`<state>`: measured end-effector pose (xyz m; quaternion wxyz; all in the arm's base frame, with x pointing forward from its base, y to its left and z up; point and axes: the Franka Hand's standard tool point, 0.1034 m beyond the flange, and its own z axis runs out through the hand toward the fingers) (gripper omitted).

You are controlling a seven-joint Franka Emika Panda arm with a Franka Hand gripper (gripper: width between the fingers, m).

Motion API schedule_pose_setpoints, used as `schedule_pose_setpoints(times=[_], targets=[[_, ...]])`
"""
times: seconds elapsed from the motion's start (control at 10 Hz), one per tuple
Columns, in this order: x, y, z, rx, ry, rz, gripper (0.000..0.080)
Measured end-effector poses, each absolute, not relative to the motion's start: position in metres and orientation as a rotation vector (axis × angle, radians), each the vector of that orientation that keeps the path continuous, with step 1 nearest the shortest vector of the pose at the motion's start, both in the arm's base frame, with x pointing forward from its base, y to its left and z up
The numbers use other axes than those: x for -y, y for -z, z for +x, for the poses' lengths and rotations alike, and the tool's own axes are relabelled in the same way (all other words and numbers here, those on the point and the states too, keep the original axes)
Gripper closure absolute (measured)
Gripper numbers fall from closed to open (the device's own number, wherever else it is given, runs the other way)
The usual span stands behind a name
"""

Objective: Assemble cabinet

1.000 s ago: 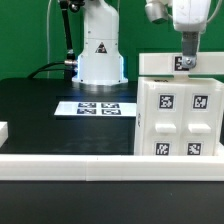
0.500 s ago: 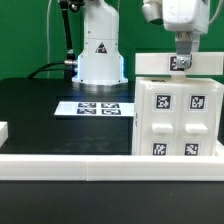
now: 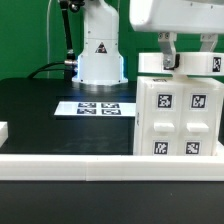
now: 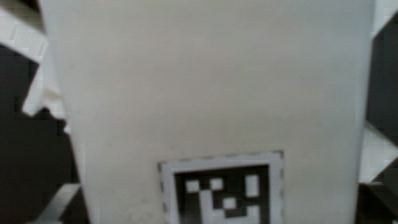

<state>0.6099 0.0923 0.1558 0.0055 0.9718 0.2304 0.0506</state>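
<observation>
Standing at the right of the exterior view, the large white cabinet box (image 3: 178, 115) fills the lower right quarter of the frame, its front face carrying four square black-and-white tags set in recessed panels. It rests on the black table (image 3: 40, 115), with its base hidden behind the long white rail (image 3: 70, 165) that runs across the bottom of the frame. On top of the box lies a smaller white panel (image 3: 150, 64), its pale edge showing at the upper right, touching the box's upper rim.

Above that panel, the gripper (image 3: 191, 52) hangs from the arm's wide white wrist, which fills the upper right corner. Two light grey fingers (image 3: 167, 55) reach down to the panel's level, one toward the middle of the frame and the other near the right edge. They are pinching the panel.

In the wrist view a broad white panel surface (image 4: 214, 80) covers nearly the whole frame, with one tag (image 4: 226, 188) low and centre; dark table shows in slivers at both sides.

Further out, the marker board (image 3: 97, 107) lies flat on the table at centre, its right end reaching behind the box. Behind it stands the robot's white base (image 3: 100, 45), with a green backdrop beyond.
</observation>
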Motion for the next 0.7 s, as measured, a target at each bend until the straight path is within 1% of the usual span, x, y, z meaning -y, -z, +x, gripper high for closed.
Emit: schedule_pose_setpoints(times=[0.7], targets=[[-0.0877, -0.1552, 0.6128, 0.241, -0.185, 3.178, 0.0236]])
